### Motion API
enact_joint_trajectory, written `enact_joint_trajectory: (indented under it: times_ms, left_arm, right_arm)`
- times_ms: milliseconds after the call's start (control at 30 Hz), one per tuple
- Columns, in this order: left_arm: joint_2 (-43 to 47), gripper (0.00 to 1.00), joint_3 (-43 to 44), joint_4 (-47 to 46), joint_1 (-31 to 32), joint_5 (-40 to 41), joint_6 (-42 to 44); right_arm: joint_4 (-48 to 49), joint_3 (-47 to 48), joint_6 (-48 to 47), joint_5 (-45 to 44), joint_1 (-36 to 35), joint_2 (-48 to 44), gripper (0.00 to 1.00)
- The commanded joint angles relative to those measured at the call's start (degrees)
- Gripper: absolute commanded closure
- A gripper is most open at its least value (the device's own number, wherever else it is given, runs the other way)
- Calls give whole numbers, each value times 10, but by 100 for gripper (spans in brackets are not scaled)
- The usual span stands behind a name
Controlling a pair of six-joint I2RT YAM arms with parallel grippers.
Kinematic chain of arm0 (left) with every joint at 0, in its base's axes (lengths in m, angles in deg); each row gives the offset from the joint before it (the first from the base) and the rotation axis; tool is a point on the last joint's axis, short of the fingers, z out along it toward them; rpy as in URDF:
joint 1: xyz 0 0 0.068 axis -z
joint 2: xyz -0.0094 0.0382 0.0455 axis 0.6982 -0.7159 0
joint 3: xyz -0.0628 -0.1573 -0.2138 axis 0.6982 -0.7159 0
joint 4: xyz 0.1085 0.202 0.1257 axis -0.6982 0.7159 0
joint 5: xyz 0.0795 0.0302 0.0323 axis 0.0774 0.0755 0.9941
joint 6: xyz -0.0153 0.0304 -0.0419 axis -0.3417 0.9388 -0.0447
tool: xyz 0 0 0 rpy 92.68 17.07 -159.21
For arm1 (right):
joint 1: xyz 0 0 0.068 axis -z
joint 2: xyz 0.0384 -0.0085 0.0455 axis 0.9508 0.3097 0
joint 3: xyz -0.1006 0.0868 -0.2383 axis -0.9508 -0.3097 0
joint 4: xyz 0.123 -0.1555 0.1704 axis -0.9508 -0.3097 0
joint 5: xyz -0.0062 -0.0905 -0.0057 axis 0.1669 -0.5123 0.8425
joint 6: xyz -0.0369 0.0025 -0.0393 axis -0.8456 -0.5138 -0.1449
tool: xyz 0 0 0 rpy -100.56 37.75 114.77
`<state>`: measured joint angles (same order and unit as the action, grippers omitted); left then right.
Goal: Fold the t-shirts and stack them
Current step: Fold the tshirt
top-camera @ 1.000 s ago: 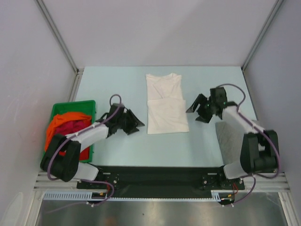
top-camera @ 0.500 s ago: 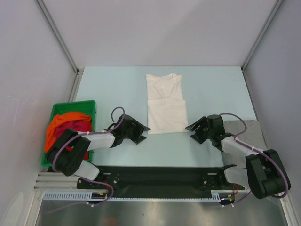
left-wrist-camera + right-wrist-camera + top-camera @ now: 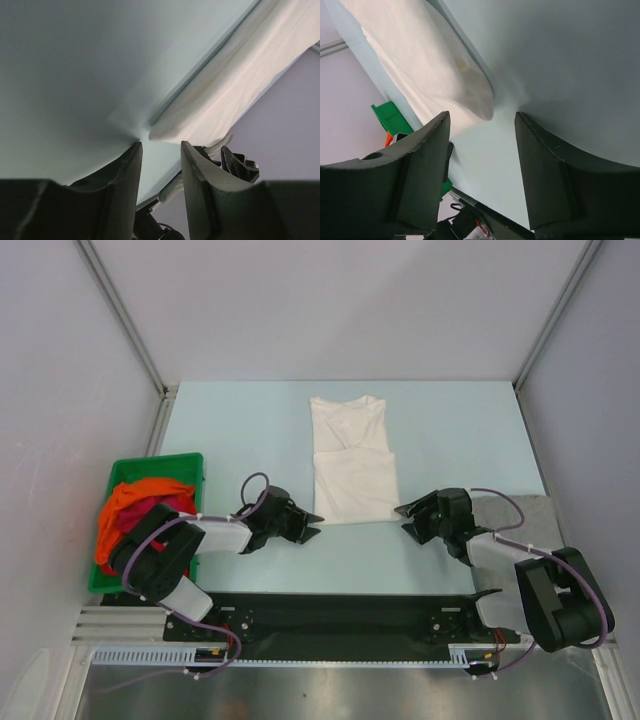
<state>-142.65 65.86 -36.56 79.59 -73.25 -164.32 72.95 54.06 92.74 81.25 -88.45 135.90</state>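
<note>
A white t-shirt (image 3: 352, 462) lies partly folded in the middle of the table, collar at the far end. My left gripper (image 3: 315, 520) is open and low on the table, just off the shirt's near left corner (image 3: 165, 132). My right gripper (image 3: 402, 515) is open and low, just off the near right corner (image 3: 482, 107). Neither holds anything. A grey t-shirt (image 3: 520, 525) lies at the right edge under the right arm. An orange shirt (image 3: 140, 495) and a dark red shirt (image 3: 150, 512) are heaped in the green bin (image 3: 155, 465).
The green bin stands at the left edge of the table beside the left arm. Frame posts and white walls enclose the table on three sides. The black base rail (image 3: 340, 615) runs along the near edge.
Both grippers have come down and towards the near edge, from beside the shirt's middle to its two near corners. The shirt has not moved.
</note>
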Motion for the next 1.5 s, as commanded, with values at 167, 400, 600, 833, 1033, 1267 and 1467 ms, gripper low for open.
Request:
enact_joint_trajectory:
  times_ms: [167,400,600,833,1033,1267,1467]
  left_arm:
    - [-27,61,-22,42,4,38,-30]
    - [-63,69,-27,14,-2,42,-23]
    - [-70,93,-27,-9,-18,38,-6]
    - [-35,100,-45,17,-23,27,27]
    - [52,100,-82,63,-9,18,40]
    - [150,100,-121,125,51,20,-8]
    - [243,100,-118,214,133,41,-60]
  right_arm:
    - [16,2,6,-15,-11,40,44]
    - [36,-5,17,-5,-13,72,56]
    - [46,5,10,5,-13,100,70]
    - [-26,26,-30,18,-2,73,100]
    - [-113,8,-44,32,-6,-1,100]
    - [-271,-17,-7,20,-40,-171,100]
    - [-398,-33,45,3,-116,-284,100]
